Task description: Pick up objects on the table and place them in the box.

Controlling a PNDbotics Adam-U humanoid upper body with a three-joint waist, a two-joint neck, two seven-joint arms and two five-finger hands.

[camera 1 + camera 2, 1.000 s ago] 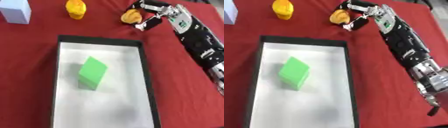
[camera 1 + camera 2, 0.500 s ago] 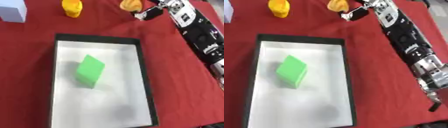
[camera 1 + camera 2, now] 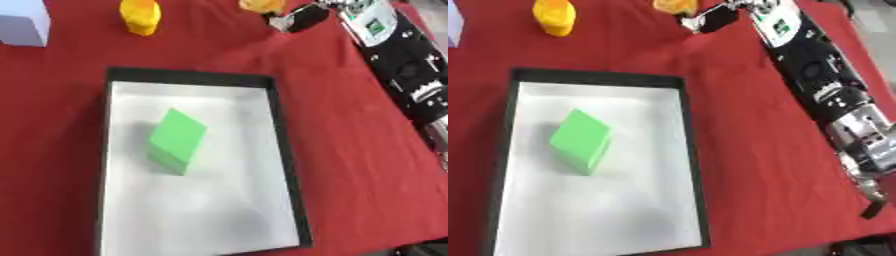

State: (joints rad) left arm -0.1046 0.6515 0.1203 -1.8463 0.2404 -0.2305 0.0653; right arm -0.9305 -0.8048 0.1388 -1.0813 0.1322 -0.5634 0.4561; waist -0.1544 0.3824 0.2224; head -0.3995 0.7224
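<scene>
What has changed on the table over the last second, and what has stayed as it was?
The camera has tilted down, so the whole scene sits higher in view. The right hand remains by the orange object at the far edge; whether it grips it cannot be told. The green block lies unmoved in the box, and the yellow object and pale blue block stay on the red cloth.

The right arm [image 3: 815, 75] comes in from the lower right and stretches diagonally up and left to the far top edge of the view, black with silver joints and a white-and-green plate just behind the wrist. At its end the right hand [image 3: 710, 19] is cut off by the top edge; only dark, curled-looking fingers show, and whether they are closed cannot be told. The left hand shows in neither view.
</scene>
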